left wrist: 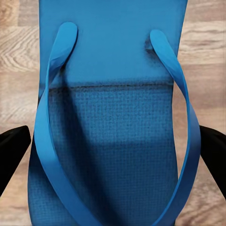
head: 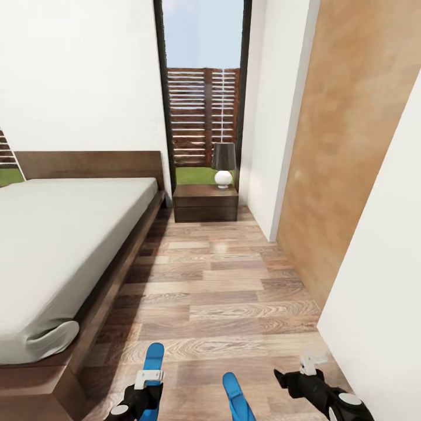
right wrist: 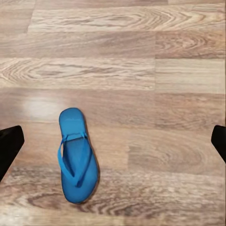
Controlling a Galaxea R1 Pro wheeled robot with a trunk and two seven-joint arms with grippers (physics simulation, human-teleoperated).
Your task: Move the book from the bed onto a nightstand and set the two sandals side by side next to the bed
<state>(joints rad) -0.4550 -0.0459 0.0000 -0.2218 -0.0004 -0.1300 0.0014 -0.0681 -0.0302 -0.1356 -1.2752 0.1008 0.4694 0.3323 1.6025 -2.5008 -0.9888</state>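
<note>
Head view: I am facing down the aisle between the bed (head: pixel 64 234), which fills the left of the frame, and a white wall (head: pixel 374 280) on the right, with wood-plank floor (head: pixel 222 292) between. At upper centre a nightstand (head: pixel 206 203) sits just beside the headboard, carrying a small lamp (head: pixel 223 165) in front of the tall window (head: pixel 203 88). The visible mattress is bare; I see no book from here. At the bottom edge, the left gripper (head: pixel 146 390) overlaps one blue sandal (head: pixel 154 358) whose heel points up the frame, near the bed frame's corner. In the left wrist view that sandal (left wrist: pixel 113 117) sits between the two dark fingertips (left wrist: pixel 12 150), straps toward the camera; the fingertips stand spread at either side of the sole, and I cannot tell whether they actually press it. The second sandal (head: pixel 235 396) lies at bottom centre of the head view, apart from the first. The right gripper (head: pixel 292 374) hangs at lower right with its fingers spread and nothing between them; its wrist camera looks straight down on that second sandal (right wrist: pixel 76 156), flat on the planks, straps up. My reading: the sandals are being brought together beside the bed, and the book step remains.
</note>
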